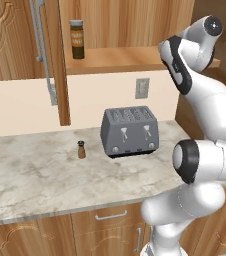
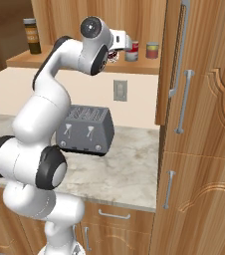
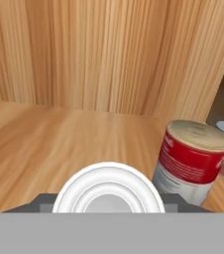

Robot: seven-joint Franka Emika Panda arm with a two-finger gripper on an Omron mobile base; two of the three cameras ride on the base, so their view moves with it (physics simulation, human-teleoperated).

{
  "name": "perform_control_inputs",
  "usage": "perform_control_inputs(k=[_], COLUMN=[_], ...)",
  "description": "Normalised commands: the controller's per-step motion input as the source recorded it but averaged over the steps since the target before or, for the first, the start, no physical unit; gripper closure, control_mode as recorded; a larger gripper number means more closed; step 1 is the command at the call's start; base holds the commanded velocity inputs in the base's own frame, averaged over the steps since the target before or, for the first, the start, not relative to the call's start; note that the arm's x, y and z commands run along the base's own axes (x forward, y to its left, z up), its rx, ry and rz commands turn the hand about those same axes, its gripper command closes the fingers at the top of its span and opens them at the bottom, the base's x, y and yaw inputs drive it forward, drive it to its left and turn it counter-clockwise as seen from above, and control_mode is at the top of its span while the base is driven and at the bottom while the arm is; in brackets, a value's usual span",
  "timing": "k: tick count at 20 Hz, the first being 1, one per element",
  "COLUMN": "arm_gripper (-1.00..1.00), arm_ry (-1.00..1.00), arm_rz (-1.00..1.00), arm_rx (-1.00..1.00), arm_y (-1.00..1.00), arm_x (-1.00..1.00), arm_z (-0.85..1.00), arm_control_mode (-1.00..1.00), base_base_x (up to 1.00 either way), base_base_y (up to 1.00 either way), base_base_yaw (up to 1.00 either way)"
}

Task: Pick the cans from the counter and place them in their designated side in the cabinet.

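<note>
**Second can carried onto the cabinet shelf**

The gripper (image 2: 115, 56) is closed on a can (image 3: 108, 188), low over the cabinet (image 3: 59, 134) shelf just left of the red-labelled can (image 3: 192, 161). Judged risk: drifting right could knock that neighbour over. The held can's label and the fingertips are hidden; a red-and-yellow can (image 2: 152, 50) stands farther right.

A pale cream wall (image 1: 20, 105) with a grey rectangular switch plate (image 1: 142, 88) is seen behind a grey four-slot metal toaster (image 1: 129, 131), which is set toward the back edge of the counter. A small brown pepper shaker (image 1: 81, 150) is placed just left of the toaster. Tall light-brown panelled wooden doors with grey metal handles (image 2: 199, 129) are seen at the counter's right end.
</note>
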Motion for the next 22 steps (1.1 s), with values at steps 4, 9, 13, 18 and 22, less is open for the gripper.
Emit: perform_control_inputs(k=[4,9,13,18,22], arm_gripper=[1.00,1.00,-1.00,-1.00,-1.00], arm_ry=[0.00,0.00,0.00,-0.02,-0.03], arm_rz=[0.00,0.00,0.00,0.01,0.02], arm_rx=[-0.01,-0.01,-0.01,-0.01,-0.01], arm_y=[0.00,0.00,-0.01,-0.10,-0.03], arm_x=[0.21,0.20,0.22,0.27,0.35], arm_z=[-0.22,-0.24,-0.26,-0.14,-0.10], arm_control_mode=[-1.00,-1.00,-1.00,-1.00,-1.00], base_base_x=[0.00,0.00,0.00,0.00,0.00], base_base_y=[0.00,0.00,0.00,0.00,0.00], base_base_yaw=[0.00,0.00,0.00,0.00,0.00])
